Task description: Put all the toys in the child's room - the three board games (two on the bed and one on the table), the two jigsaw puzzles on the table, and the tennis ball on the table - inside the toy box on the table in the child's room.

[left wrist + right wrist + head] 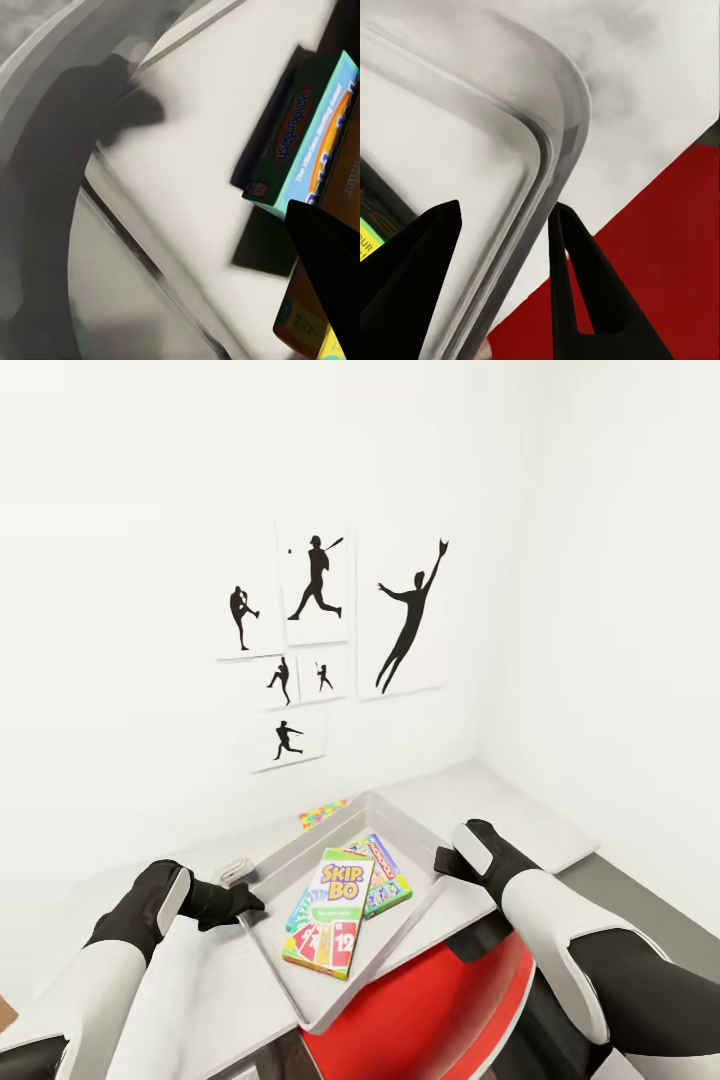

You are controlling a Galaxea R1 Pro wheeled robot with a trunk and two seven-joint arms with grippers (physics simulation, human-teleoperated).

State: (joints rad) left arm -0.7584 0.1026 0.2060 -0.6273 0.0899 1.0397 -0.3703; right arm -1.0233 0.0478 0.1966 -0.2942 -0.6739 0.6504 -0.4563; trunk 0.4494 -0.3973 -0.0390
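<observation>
Toy box point(300, 980) on table point(200, 980): right gripper point(502, 225) parted astride near-right rim, left gripper point(240, 903) at far-left rim, grip unclear.

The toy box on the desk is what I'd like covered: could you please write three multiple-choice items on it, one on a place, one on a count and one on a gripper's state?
1. Where does the Skip-Bo box lie?
A. In the toy box
B. On the red chair
C. On the floor

2. How many printed game boxes show inside the toy box in the head view?
A. None
B. Two
C. Three

3. How does the right gripper stand?
A. Shut on a ball
B. Open, fingers astride the toy box's rim
C. Shut on a jigsaw board

Key: 1 A, it rests on the bin's floor; 2 C, Skip-Bo overlaps two other boxes; 3 B, the rim passes between parted fingers.
</observation>
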